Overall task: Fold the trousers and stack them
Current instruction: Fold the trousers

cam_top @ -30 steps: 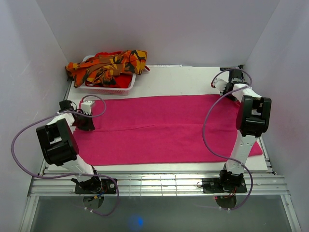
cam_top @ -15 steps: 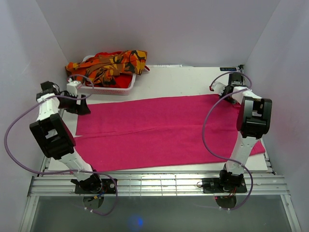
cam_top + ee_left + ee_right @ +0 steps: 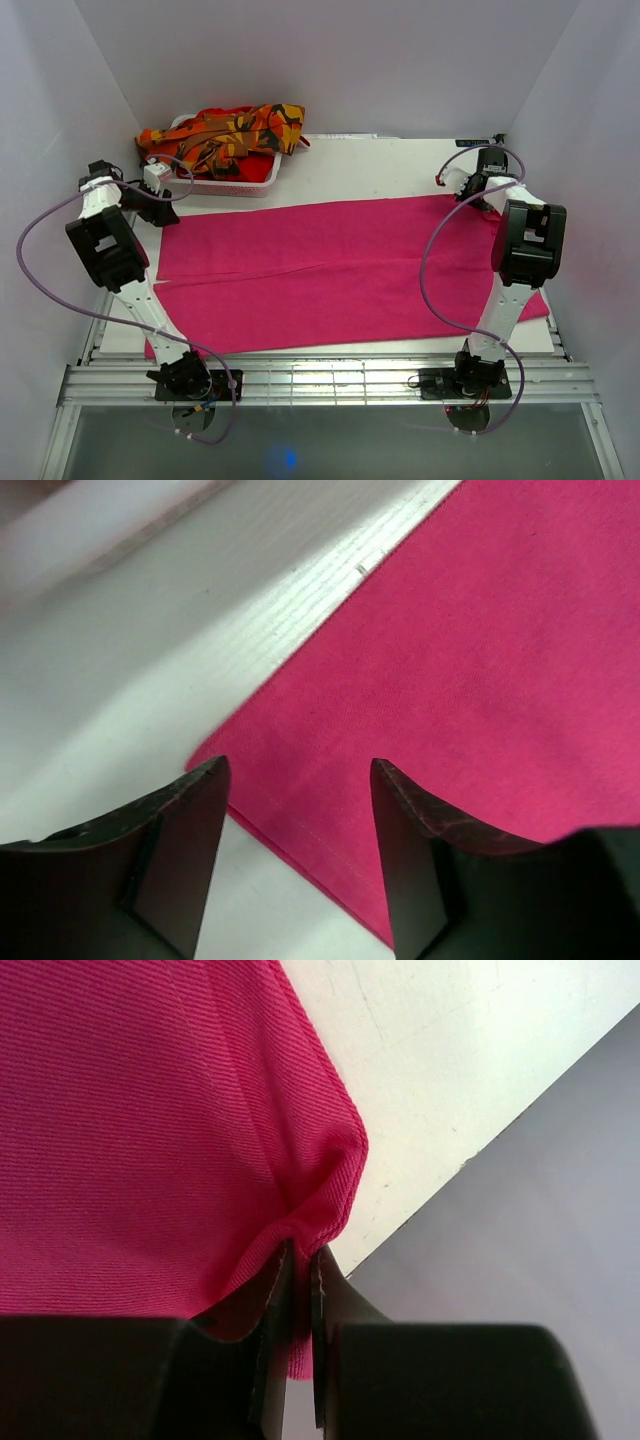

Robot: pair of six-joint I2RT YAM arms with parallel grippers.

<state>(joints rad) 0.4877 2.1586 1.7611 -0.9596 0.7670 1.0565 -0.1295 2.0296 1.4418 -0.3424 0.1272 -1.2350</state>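
The magenta-pink trousers [image 3: 340, 270] lie spread flat across the table, unfolded, with the two legs side by side. My left gripper [image 3: 166, 215] hovers open just above their far left corner; in the left wrist view the pink cloth [image 3: 480, 660] lies under the left gripper [image 3: 300, 770] with nothing between its fingers. My right gripper [image 3: 478, 192] is at the far right corner, and the right wrist view shows the right gripper [image 3: 302, 1255] shut on a bunched fold of the pink cloth [image 3: 150, 1110]. The orange camouflage trousers [image 3: 225, 135] are heaped in the basket.
A white slotted basket [image 3: 228, 184] stands at the back left, close behind my left gripper. White side walls run close to both arms. The table's right edge [image 3: 470, 1150] runs right beside the held corner, and bare tabletop [image 3: 370, 165] lies behind the pink cloth.
My left gripper has moved back and outward and opened above the left corner. My right gripper has stayed shut on its corner and shifted slightly.
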